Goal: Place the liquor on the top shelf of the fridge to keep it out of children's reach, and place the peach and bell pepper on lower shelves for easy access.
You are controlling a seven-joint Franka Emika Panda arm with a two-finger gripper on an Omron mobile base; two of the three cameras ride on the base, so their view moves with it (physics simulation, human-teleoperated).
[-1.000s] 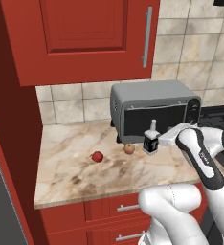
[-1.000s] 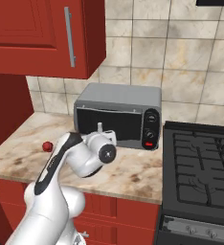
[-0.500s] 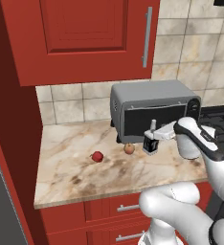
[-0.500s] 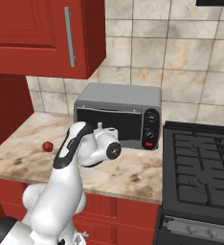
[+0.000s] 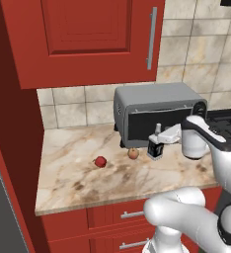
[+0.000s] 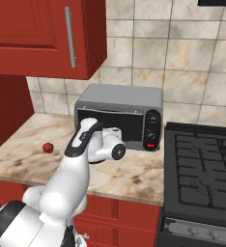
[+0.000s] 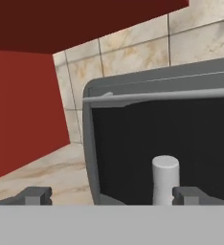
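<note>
The liquor [image 5: 156,147], a small dark bottle with a white label, stands on the marble counter in front of the toaster oven. My gripper [image 5: 159,141] reaches it from the right, level with its neck, and is open. In the hand view the pale cap [image 7: 165,176] stands between the finger tips [image 7: 189,195], nearer the right one, with my gripper [image 7: 114,196] touching nothing. The peach [image 5: 133,153] lies just left of the bottle. Further left sits the red bell pepper [image 5: 100,161] [image 6: 48,147]. The top shelf is out of view.
A grey toaster oven [image 5: 157,112] [image 6: 120,116] stands right behind the bottle. Red wall cabinets [image 5: 88,39] hang above. A black stove [image 6: 202,169] adjoins the counter on the right. A dark grey slab [image 5: 1,207], perhaps the fridge, shows at the lower left edge.
The arm has swung forward and left, bringing the open gripper up to the liquor bottle's neck. The bottle, peach and pepper have not moved.
</note>
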